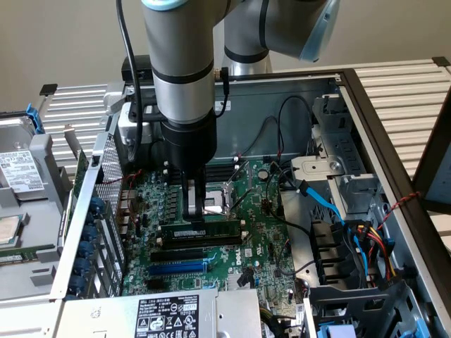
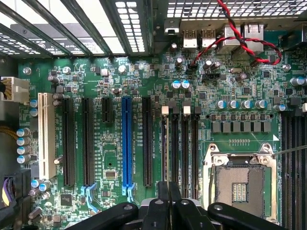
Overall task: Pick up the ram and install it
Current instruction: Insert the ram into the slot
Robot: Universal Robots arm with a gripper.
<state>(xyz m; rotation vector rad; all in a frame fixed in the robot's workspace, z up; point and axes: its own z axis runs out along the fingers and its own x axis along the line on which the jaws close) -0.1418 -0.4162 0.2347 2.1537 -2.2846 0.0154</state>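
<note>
Black two-finger gripper hangs vertical from the grey arm over the green motherboard, inside the open metal PC case. Fingers are nearly pressed together, pinching the top edge of the long, narrow dark-green ram stick w/ black chips & a small white label. Ram stick is right under the fingertips, upright on edge along a memory slot, roughly level. Grip sits off-centre, nearer the label end. Silver CPU socket is just beside the gripper on one side. On the opp. side: a bare black slot, then the blue expansion slot. Wrist view: gripper in line w/ the memory slots, red-black twisted wires well apart from it.
</note>
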